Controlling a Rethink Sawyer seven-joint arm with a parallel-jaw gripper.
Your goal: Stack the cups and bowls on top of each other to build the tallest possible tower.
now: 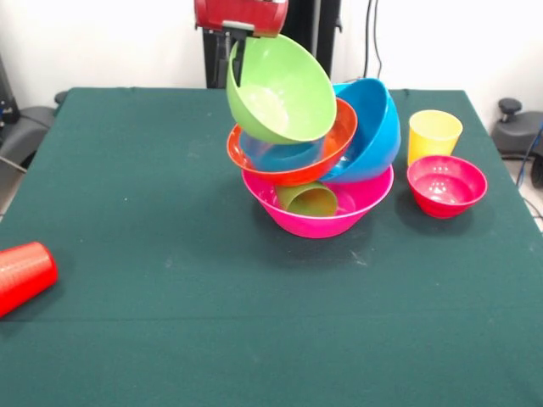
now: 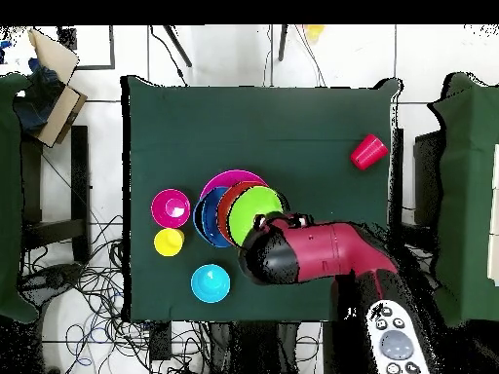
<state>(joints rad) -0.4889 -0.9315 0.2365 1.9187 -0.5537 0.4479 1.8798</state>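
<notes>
We're seeing the tower (image 1: 318, 182) leaning, lime green bowl (image 1: 284, 89) tilting on top; the gripper (image 1: 235, 38) seems to be pinching its rim. Only overhead is showing the cyan bowl (image 2: 210, 282).

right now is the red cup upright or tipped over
Tipped over: the red cup lies on its side on the table, away from the tower.

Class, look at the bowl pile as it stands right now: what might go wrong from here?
1. The lime green bowl sits steeply tilted on top of the tower, under the arm; it may slide off the orange bowl.
2. The large blue bowl leans out over the pink bowl rim on one side, so the lopsided pile could topple, likely onto the yellow cup and magenta-red bowl nearby.
</notes>
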